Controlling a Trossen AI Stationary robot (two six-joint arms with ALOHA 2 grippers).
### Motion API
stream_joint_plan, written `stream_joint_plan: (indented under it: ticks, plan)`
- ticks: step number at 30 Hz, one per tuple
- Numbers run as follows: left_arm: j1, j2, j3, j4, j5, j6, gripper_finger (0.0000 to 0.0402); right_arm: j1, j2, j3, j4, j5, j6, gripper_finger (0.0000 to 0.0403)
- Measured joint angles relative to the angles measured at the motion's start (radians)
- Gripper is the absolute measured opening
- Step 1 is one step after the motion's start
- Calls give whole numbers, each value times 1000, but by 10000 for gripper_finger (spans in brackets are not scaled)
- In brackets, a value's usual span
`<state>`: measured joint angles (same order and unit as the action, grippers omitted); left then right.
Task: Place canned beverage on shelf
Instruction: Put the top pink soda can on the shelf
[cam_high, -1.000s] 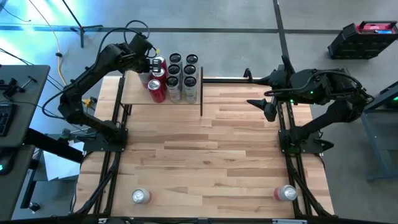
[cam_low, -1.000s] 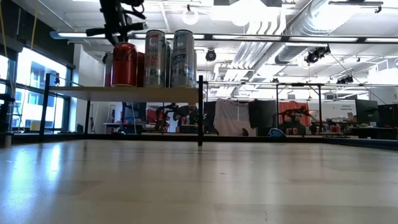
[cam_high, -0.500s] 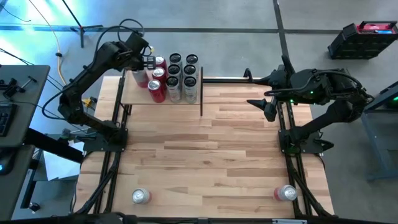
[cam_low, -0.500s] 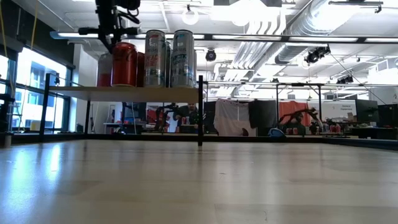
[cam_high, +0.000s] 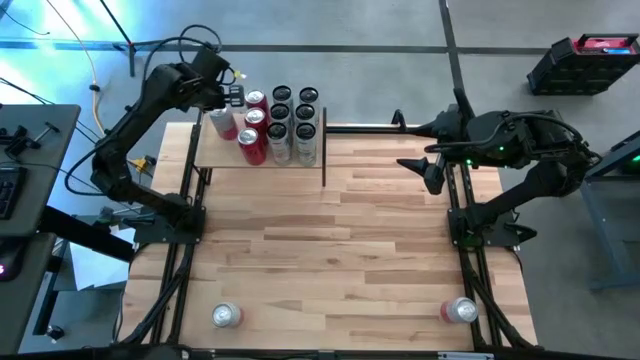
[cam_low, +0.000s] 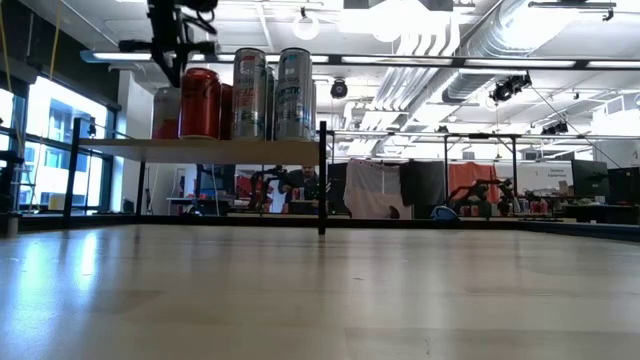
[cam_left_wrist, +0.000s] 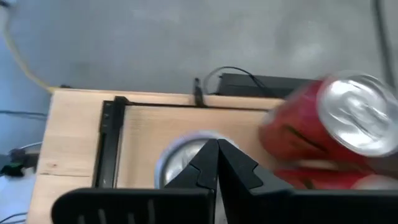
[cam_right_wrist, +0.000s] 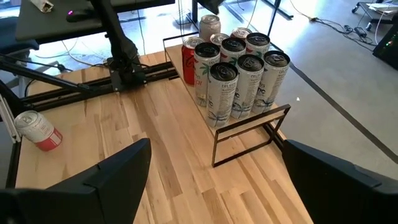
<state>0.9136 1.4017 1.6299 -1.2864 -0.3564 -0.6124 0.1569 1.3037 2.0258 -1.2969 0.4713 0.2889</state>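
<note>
Cans standing on the shelf, left gripper clenched above them.

Nearest the front table edge, a can (cam_high: 227, 316) is standing at the left corner and another can (cam_high: 460, 311) at the right one, both well apart from the shelf (cam_high: 215, 150). Midway back, the right gripper (cam_high: 425, 150) is waiting over the right side of the table (cam_high: 330, 240), its fingers spread wide and grasping nothing. At the far left corner the shelf is carrying the canned beverages: six tall silver cans (cam_high: 293, 122) are standing in rows beside its black end post, with red cans (cam_high: 252, 140) just beside them. The left gripper (cam_high: 226, 97) is hovering above the shelf's far edge, over a silver-topped can (cam_left_wrist: 180, 163), fingers (cam_left_wrist: 214, 165) pressed together, holding nothing.
</note>
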Motion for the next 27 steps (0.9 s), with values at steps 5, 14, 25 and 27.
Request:
stream_joint_plan:
  ticks: [5,14,25,27]
  plan:
    - [-41,-42,6,-39,20,-9,0,0,0,0,0,28,18,348]
    - [-50,-28,-50,-50,0,-12,0,0,0,0,59,51,-17,348]
    - [-6,-26,-50,-32,-76,-5,0,0,0,0,98,50,-17,348]
    - [0,-26,-50,-24,-70,-4,0,0,0,0,98,50,-10,348]
